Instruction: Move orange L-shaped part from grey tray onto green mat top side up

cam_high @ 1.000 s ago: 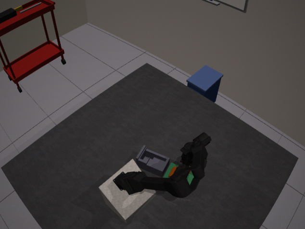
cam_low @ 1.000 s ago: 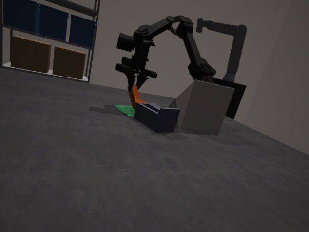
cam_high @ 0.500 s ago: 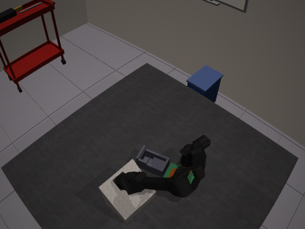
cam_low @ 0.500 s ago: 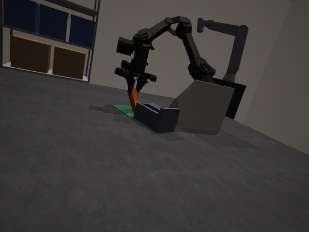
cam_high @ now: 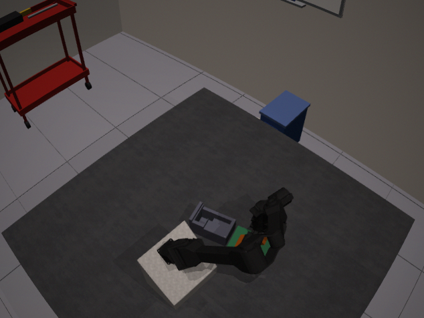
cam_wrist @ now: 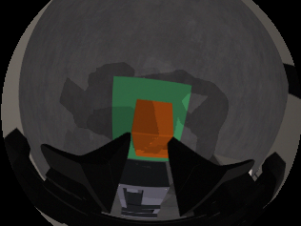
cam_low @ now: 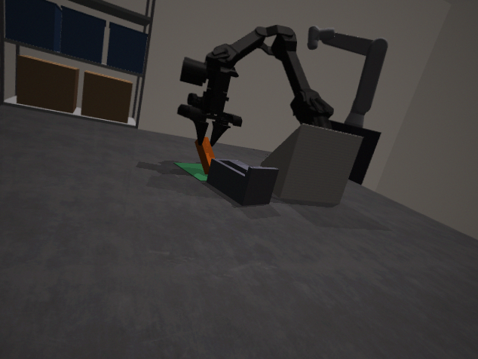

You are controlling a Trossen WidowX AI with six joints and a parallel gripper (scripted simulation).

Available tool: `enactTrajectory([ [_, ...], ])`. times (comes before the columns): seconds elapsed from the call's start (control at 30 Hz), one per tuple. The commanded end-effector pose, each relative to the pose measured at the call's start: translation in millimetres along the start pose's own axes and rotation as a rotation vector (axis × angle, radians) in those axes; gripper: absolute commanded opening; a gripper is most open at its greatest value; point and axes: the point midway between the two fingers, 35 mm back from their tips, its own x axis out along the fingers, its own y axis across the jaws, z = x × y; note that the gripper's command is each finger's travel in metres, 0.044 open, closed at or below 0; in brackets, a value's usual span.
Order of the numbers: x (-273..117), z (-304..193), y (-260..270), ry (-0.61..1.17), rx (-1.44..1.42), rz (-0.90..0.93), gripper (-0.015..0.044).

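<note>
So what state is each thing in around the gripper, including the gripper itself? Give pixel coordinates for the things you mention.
Gripper (cam_low: 206, 144) (cam_wrist: 150, 138): closed, fingers pinching the part's raised end.
Orange part (cam_high: 240, 240) (cam_low: 204, 156) (cam_wrist: 152, 118): out of the tray, tilted, not flat.
Tray (cam_high: 208, 233) (cam_low: 228, 187) (cam_wrist: 148, 174): upright, pocket empty.
Green mat (cam_high: 239, 230) (cam_low: 188, 167) (cam_wrist: 124, 90): flat, beside the tray.
</note>
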Motion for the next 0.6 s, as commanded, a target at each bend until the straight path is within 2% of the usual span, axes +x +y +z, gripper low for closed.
enactTrajectory([
  [0.0, -2.7, -0.1, 0.4, 0.001, 0.000, 0.000, 0.0263],
  [0.17, -49.0, -0.9, 4.4, 0.009, -0.002, 0.003, 0.0394],
  [0.27, -84.7, -0.7, 1.1, 0.007, -0.003, 0.003, 0.0400],
  [0.57, -83.3, -1.3, 5.0, 0.007, -0.005, 0.019, 0.0400],
])
